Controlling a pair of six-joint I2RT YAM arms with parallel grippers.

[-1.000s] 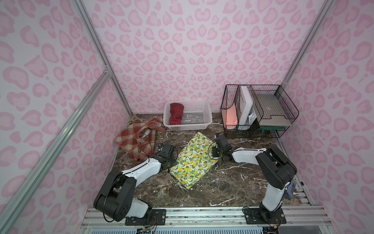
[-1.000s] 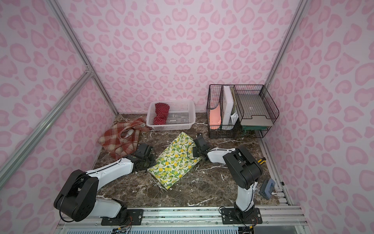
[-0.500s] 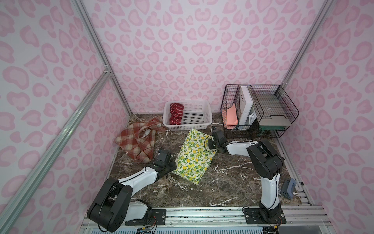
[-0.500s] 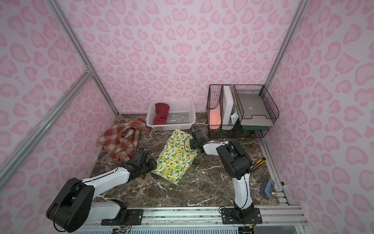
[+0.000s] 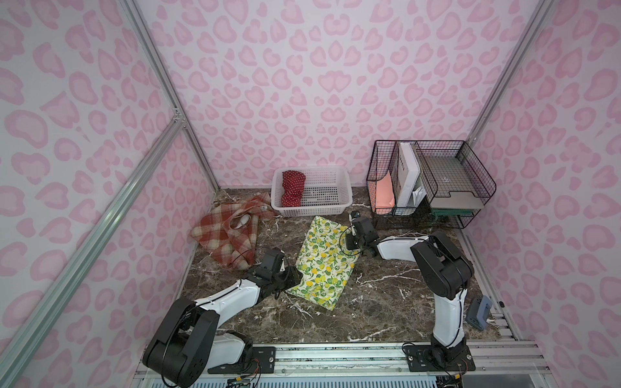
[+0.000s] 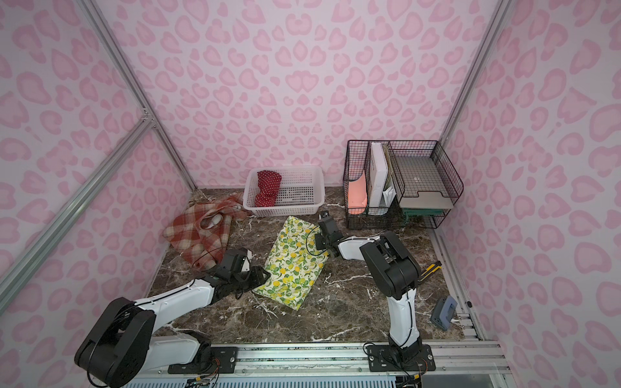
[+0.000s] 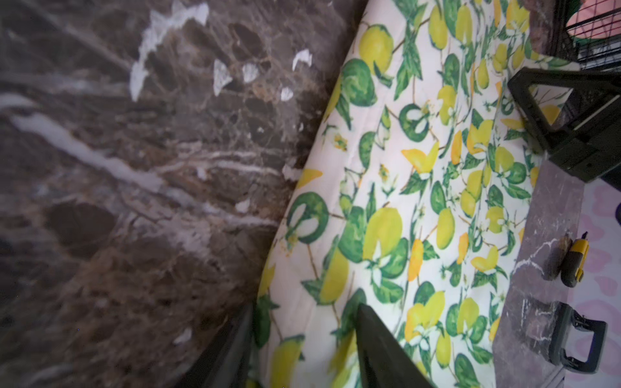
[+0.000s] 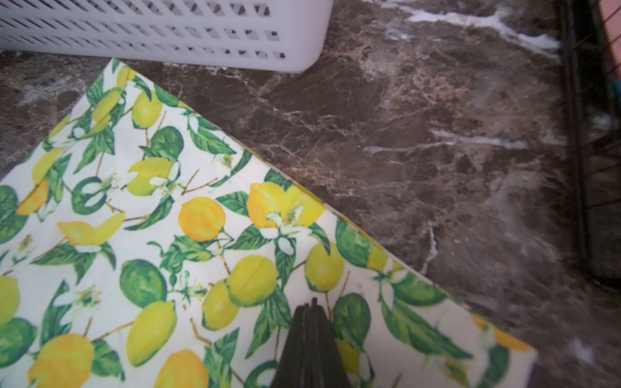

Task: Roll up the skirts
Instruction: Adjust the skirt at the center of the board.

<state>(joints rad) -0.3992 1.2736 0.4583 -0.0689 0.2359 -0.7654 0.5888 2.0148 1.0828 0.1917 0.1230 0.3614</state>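
Note:
The lemon-print skirt (image 5: 322, 262) (image 6: 295, 262) lies flat on the marble table. My left gripper (image 5: 295, 275) (image 7: 302, 339) is open at its near left edge, with the cloth's border (image 7: 302, 235) lying between the spread fingers. My right gripper (image 5: 348, 241) (image 8: 311, 307) is shut, its tips resting on top of the skirt (image 8: 168, 235) near the far right edge. The plaid skirt (image 5: 228, 238) (image 6: 198, 235) lies crumpled at the back left. The red polka-dot skirt (image 5: 292, 188) (image 6: 267, 188) sits rolled in the white basket (image 5: 316, 211).
A black wire rack (image 5: 430, 181) with papers and trays stands at the back right, close to the right arm. A yellow-black tool (image 6: 430, 268) and a small grey-blue block (image 5: 479, 312) lie near the right edge. Pink walls close in three sides.
The lemon skirt has turned a little but still lies at a slant. The left gripper slid toward its near edge and opened a little wider. The right gripper shifted toward the back.

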